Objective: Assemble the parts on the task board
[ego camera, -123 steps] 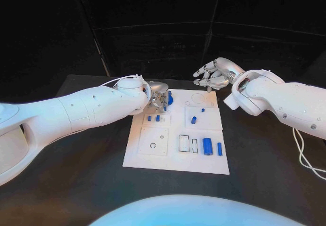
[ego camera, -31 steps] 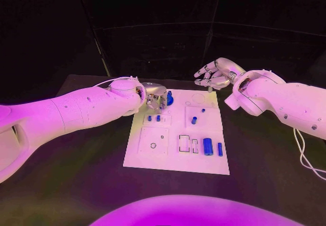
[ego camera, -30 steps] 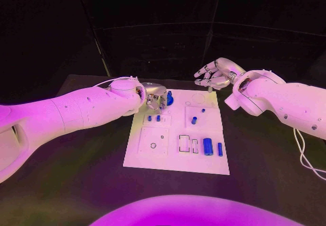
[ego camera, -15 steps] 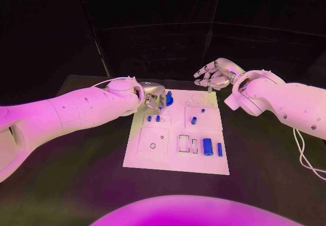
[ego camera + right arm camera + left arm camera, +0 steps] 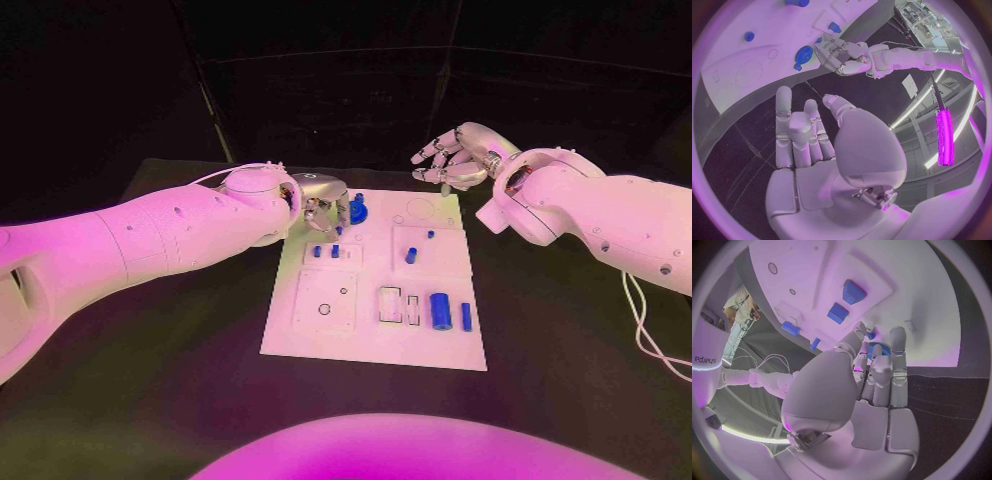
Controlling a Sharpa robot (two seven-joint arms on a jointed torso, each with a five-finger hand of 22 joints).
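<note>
Hiding part of the blue disc (image 5: 356,210), left hand (image 5: 326,203) grip unclear; right hand (image 5: 450,157) loosely spread, holding nothing.

left robot hand (image 5: 326,203) still down at blue part (image 5: 356,210)

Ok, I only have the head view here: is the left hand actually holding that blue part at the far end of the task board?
Observer: The right wrist view shows the round blue part lying flat on the task board. The left hand is beside it with fingertips at its edge, but I cannot confirm a grip.
Operator: And from the left wrist?
Observer: There the left hand's fingers point down at the board, with blue showing between them.
Operator: Is the right hand carrying anything?
Observer: No. Its own wrist view shows the right hand with its fingers apart and its palm empty.
</note>
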